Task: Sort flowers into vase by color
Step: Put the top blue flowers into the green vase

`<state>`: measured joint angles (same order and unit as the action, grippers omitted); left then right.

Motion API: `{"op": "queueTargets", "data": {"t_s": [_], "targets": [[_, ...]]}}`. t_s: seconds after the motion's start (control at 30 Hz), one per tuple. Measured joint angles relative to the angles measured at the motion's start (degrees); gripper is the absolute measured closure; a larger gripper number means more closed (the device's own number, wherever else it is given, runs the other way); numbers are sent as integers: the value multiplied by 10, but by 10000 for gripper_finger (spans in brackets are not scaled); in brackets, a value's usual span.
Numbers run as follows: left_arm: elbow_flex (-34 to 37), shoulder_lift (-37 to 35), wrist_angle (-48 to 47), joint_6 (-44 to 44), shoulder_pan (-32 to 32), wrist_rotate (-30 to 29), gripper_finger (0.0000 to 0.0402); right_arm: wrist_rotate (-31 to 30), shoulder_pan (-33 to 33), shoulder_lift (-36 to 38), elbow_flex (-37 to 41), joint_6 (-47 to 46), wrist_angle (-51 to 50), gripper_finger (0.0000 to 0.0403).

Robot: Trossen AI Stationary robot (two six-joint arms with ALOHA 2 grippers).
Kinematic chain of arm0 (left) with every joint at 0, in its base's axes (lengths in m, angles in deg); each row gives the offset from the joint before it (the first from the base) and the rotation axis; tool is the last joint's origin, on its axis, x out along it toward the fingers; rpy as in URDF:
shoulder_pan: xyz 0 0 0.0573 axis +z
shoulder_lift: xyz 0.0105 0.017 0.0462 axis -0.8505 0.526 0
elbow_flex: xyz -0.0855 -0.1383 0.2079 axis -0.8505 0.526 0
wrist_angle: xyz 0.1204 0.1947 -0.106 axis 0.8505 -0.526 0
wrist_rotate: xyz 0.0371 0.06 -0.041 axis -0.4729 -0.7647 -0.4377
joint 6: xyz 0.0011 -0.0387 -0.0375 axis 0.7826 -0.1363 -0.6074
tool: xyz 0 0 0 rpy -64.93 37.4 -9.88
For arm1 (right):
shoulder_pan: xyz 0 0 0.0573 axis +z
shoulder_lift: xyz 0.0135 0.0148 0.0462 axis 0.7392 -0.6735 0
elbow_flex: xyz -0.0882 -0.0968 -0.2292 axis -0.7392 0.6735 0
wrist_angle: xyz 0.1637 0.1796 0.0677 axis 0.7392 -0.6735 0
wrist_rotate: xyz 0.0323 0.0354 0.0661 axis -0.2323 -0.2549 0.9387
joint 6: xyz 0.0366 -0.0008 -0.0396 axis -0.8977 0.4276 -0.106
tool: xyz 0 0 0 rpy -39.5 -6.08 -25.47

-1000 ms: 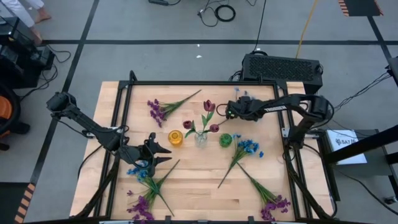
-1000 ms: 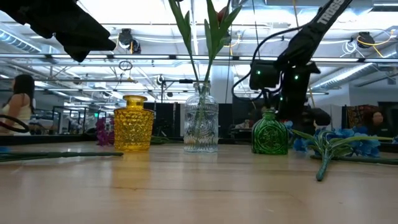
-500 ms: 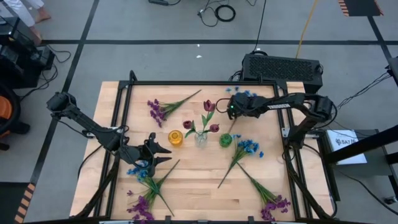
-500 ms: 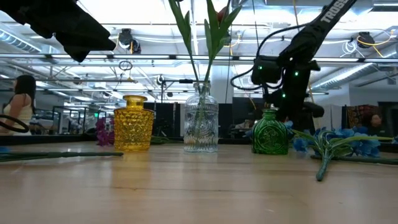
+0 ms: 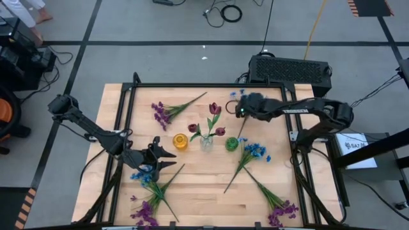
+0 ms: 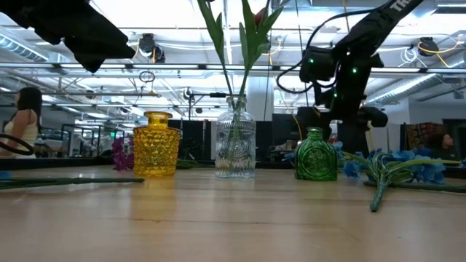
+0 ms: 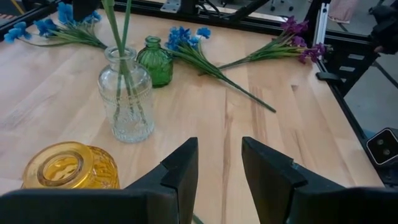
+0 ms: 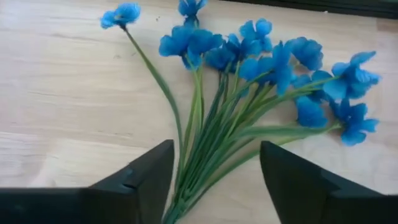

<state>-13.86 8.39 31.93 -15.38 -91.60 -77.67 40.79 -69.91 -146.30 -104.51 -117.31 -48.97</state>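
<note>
Wooden planking makes up the table [image 5: 204,191], framed by a black rail, with grey floor all around it. From above, the right claw [image 5: 239,110] sits near the far edge, just beyond the green vase [image 5: 232,144]; a blue sprig [image 5: 250,153] lies on the near side of that vase. The left claw [image 5: 167,157] rests towards the near left, fingers spread and empty, with the yellow vase [image 5: 181,141] just beyond it and a blue and purple bunch [image 5: 150,191] nearer the front edge. Dark red tulips [image 5: 214,110] stand in the clear vase [image 5: 206,142], between the two coloured vases. A purple sprig [image 5: 165,112] lies at the far left, another purple sprig [image 5: 278,204] at the near right corner (bare wood lies open between them at the front middle).

Level with the table, the right arm hangs above and behind the green vase; the three vases stand in a row.

Past the left claw's parted fingers [image 7: 180,171] stands the clear vase, with open planks to its side.

Past the right claw's spread, empty fingers [image 8: 146,177], a blue bunch [image 8: 249,68] lies flat on the wood directly beneath.
</note>
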Motion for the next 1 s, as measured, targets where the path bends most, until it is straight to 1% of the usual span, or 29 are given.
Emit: {"op": "queueTargets", "data": {"t_s": [0.1,0.27,0.4,0.5,0.63,0.73,0.83,1.0], "targets": [[0,0,0,0,-5,1,272,-27,24,-18,0,-44,1,136],[0,0,0,-5,-9,1,272,-40,42,-45,0,-83,4,103],[0,0,0,-9,-9,1,272,-57,47,-79,0,-103,9,98],[0,0,0,-10,-9,0,272,-59,46,-108,0,-108,37,106],[0,0,0,-10,-9,0,272,-63,36,-150,-1,-109,75,128],[0,0,0,-10,-9,0,272,-71,33,-170,-3,-109,90,156],[0,0,0,-10,-9,0,272,-72,32,-176,-3,-114,92,197],[0,0,-2,-10,-9,0,272,-85,31,-165,-1,-113,90,278]]}}
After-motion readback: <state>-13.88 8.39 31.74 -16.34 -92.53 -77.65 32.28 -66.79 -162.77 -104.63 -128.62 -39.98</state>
